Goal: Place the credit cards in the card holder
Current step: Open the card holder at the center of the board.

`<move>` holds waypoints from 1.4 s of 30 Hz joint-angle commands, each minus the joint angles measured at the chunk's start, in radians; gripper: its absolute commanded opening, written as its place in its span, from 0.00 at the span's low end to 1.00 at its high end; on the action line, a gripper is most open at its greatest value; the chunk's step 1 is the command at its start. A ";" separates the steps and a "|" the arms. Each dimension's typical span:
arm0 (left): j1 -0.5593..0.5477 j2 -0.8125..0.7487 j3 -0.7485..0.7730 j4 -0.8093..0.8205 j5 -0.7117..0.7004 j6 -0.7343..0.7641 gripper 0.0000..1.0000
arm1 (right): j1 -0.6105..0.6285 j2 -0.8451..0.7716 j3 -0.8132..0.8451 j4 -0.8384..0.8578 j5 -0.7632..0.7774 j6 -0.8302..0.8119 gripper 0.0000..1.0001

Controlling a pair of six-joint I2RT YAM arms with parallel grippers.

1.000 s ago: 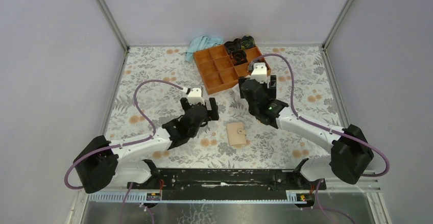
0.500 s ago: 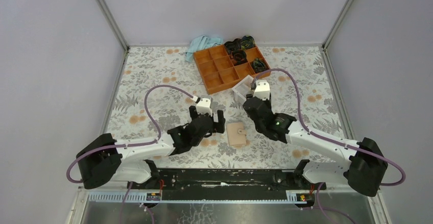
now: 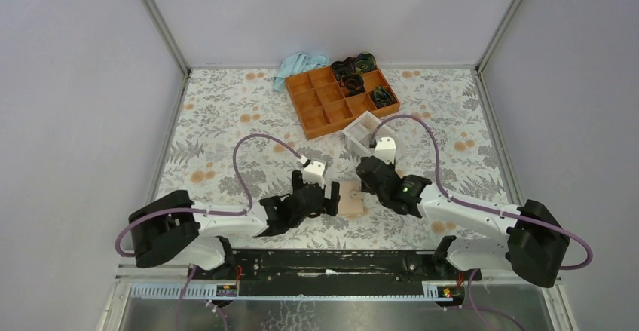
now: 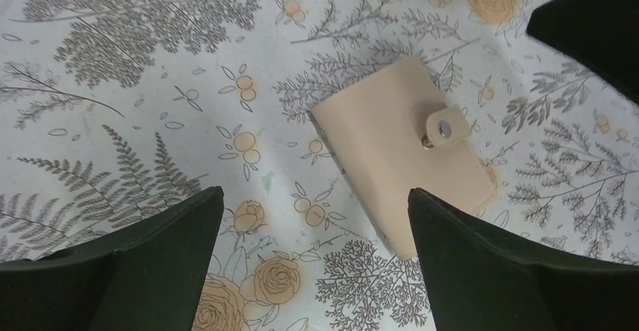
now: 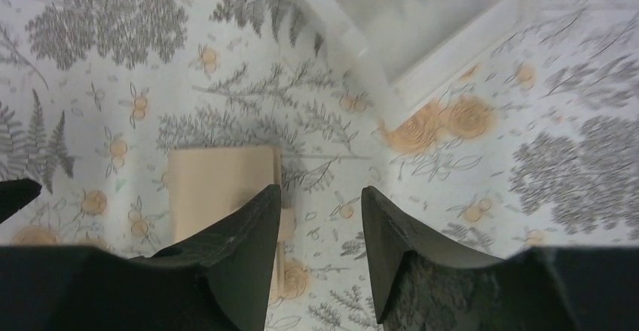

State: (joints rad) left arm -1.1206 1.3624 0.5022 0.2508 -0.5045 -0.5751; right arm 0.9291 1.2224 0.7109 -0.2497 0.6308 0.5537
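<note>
top camera: high behind both arm bases point(image 3: 331, 259), looking down over the whole floral-printed table point(image 3: 226, 120) | left wrist camera: close, facing straight down | right wrist camera: close, facing down from the opposite side | shared by all three: small tan leather-like folding wallet point(image 3: 350, 199)

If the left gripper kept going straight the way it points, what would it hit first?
Probably the closed wallet, lying on the table just ahead of the open left gripper, a bit off-centre. Depth is unclear.
</note>
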 commanded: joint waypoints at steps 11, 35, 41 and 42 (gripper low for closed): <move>-0.041 0.134 0.047 0.085 -0.015 -0.042 0.98 | 0.071 -0.017 -0.157 0.125 -0.171 0.173 0.50; -0.051 0.198 0.069 0.021 -0.060 -0.075 0.99 | 0.155 0.112 -0.150 0.254 -0.089 0.200 0.17; -0.053 0.229 0.076 0.012 -0.061 -0.086 0.99 | 0.156 0.127 -0.154 0.274 -0.040 0.199 0.17; -0.053 0.232 0.076 0.012 -0.061 -0.086 0.99 | 0.157 0.130 -0.153 0.273 -0.030 0.196 0.17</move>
State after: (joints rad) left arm -1.1664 1.5730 0.5648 0.2695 -0.5354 -0.6479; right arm 1.0748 1.3441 0.5415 -0.0120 0.5152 0.7418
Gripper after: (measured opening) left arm 0.987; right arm 0.175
